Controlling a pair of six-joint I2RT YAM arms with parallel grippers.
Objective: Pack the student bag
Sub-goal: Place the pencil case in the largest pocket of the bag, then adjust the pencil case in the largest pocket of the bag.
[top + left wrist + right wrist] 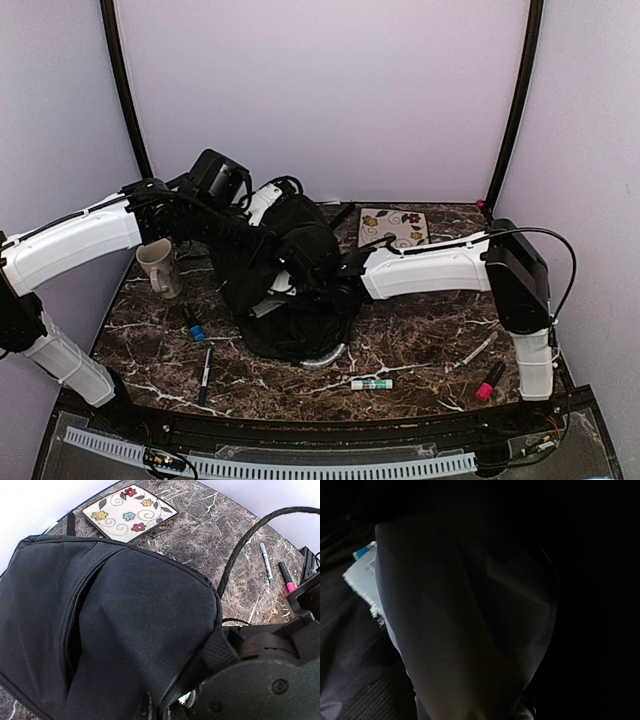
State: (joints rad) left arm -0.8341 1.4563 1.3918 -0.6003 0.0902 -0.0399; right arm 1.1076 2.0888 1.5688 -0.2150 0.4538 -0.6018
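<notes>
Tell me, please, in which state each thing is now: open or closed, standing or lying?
Student bag, slumped on the table, front zipper open.
Mug, appears upright, not held.
Flowered tile, lying flat.
Glue stick, lying flat.
Pink highlighter, lying flat.
Left pincer, at the bag's top, grip unclear.
Right pincer, hidden inside the bag.

Marbled table [420, 340]: student bag [290, 270], mug [158, 267], plate [393, 227], pens [205, 373]
</notes>
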